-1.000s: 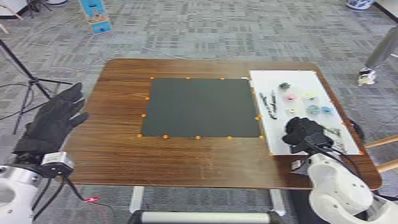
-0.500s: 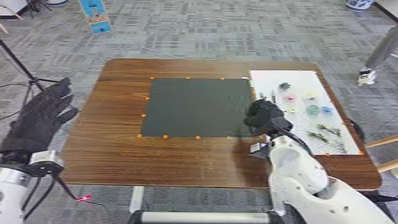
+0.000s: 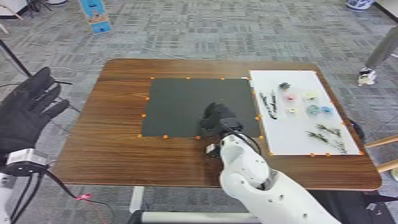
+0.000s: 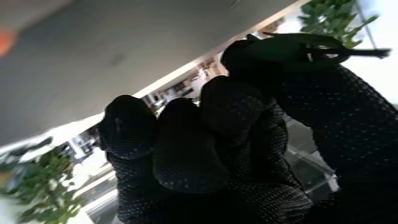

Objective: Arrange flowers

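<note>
Over the lower right part of the black mat (image 3: 182,107) is my right hand (image 3: 217,120). In the right wrist view its glove (image 4: 231,115) has thumb and finger pinched on a dark green leafy piece (image 4: 306,49) with a short stem. My left hand (image 3: 25,107) is beyond the table's left edge, fingers straight and holding nothing. On the white board (image 3: 289,135) lie a pink flower (image 3: 290,97), a pale yellow one (image 3: 310,95), a teal one (image 3: 313,109), a blue one (image 3: 327,110), a dark one (image 3: 284,85), dark stems (image 3: 274,104) and green sprigs (image 3: 338,145).
Orange markers line the edges of the mat and the board. The brown table (image 3: 151,162) extends around them. A tripod (image 3: 22,62) stands on the floor at the left, and a wooden chair part (image 3: 384,142) is near the right edge.
My right hand has moved left from the white board's near part to above the black mat. My left hand has shifted outward to the left and a little farther forward.
</note>
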Robot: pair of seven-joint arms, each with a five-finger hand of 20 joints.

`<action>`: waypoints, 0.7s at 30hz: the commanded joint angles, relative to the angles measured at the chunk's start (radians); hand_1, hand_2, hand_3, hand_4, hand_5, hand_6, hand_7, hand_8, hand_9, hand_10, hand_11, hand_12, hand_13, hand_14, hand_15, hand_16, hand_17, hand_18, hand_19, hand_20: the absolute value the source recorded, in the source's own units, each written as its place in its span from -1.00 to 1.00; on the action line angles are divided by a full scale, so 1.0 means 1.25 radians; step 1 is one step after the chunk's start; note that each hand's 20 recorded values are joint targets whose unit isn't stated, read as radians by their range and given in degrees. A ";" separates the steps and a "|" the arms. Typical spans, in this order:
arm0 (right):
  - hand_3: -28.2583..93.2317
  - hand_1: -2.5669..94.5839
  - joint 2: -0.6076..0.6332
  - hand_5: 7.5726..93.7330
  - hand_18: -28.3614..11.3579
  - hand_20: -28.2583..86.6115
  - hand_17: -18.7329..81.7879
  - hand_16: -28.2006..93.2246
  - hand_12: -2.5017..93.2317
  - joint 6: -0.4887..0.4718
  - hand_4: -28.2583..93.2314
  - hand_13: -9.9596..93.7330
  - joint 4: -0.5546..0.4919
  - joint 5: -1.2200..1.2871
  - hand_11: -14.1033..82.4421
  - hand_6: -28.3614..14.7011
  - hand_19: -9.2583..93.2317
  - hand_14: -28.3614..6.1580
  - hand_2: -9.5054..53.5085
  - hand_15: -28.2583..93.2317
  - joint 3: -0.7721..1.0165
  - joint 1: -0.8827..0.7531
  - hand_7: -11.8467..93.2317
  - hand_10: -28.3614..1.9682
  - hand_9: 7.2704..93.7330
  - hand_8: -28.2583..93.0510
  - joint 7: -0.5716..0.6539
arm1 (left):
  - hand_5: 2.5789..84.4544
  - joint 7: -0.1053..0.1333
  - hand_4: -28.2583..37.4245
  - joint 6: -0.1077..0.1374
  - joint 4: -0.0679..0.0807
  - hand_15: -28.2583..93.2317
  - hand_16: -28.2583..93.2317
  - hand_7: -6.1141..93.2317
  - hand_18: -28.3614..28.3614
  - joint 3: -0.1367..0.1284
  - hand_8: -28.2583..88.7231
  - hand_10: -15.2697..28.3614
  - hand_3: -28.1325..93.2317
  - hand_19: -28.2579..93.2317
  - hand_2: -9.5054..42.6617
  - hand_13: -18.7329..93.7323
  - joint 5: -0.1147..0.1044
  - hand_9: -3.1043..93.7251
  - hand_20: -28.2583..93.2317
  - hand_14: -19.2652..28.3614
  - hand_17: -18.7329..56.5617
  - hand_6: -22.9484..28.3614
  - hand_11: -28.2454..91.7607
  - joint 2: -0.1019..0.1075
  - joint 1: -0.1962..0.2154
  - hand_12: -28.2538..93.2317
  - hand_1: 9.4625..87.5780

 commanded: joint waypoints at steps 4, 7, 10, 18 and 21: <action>0.81 -0.15 -0.109 0.35 -0.64 0.49 0.33 0.24 0.37 0.001 -0.56 0.71 0.120 -0.044 0.38 0.30 1.00 0.24 -1.00 0.81 -0.041 0.068 0.31 0.39 0.73 0.04 0.037 | -0.52 -0.016 -1.00 0.001 0.023 -0.43 -0.41 -0.56 0.56 0.059 -0.67 0.05 0.48 -0.01 -1.00 -0.47 0.034 -0.61 -0.40 0.21 -0.78 -0.07 -0.39 0.030 -0.054 -0.21 -0.50; 0.81 -0.15 -0.123 0.35 -0.64 0.49 0.34 0.25 0.37 0.004 -0.57 0.71 0.150 -0.044 0.37 0.30 1.00 0.24 -1.00 0.81 -0.051 0.090 0.31 0.39 0.73 0.04 0.046 | -0.52 -0.019 -1.00 -0.001 0.033 -0.43 -0.41 -0.56 0.56 0.084 -0.67 0.05 0.48 -0.01 -1.00 -0.47 0.031 -0.61 -0.40 0.21 -0.78 -0.07 -0.40 0.039 -0.074 -0.21 -0.51; 0.81 -0.14 -0.134 0.35 -0.63 0.49 0.34 0.25 0.36 -0.006 -0.58 0.71 0.165 -0.048 0.37 0.30 1.00 0.24 -1.00 0.81 -0.067 0.107 0.31 0.39 0.73 0.04 0.060 | -0.52 -0.030 -1.00 -0.008 0.036 -0.43 -0.41 -0.56 0.56 0.095 -0.68 0.05 0.48 -0.01 -1.00 -0.47 0.042 -0.61 -0.40 0.20 -0.78 -0.07 -0.40 0.049 -0.087 -0.21 -0.51; 0.80 -0.12 -0.159 0.36 -0.63 0.49 0.34 0.25 0.33 -0.032 -0.61 0.71 0.182 -0.047 0.35 0.31 1.00 0.26 -1.00 0.80 -0.135 0.156 0.30 0.39 0.74 0.01 0.067 | -0.51 -0.032 -1.00 -0.001 0.043 -0.43 -0.41 -0.56 0.56 0.122 -0.67 0.04 0.48 -0.01 -1.00 -0.47 0.040 -0.61 -0.40 0.20 -0.78 -0.07 -0.40 0.083 -0.116 -0.20 -0.51; 0.79 -0.10 -0.184 0.38 -0.62 0.48 0.34 0.25 0.31 -0.041 -0.63 0.71 0.191 -0.053 0.34 0.31 1.00 0.26 -1.00 0.80 -0.138 0.153 0.28 0.39 0.75 -0.02 0.055 | -0.51 -0.034 -1.00 0.007 0.041 -0.43 -0.41 -0.56 0.56 0.126 -0.67 0.04 0.48 -0.01 -1.00 -0.47 0.040 -0.61 -0.40 0.20 -0.79 -0.07 -0.40 0.097 -0.119 -0.20 -0.51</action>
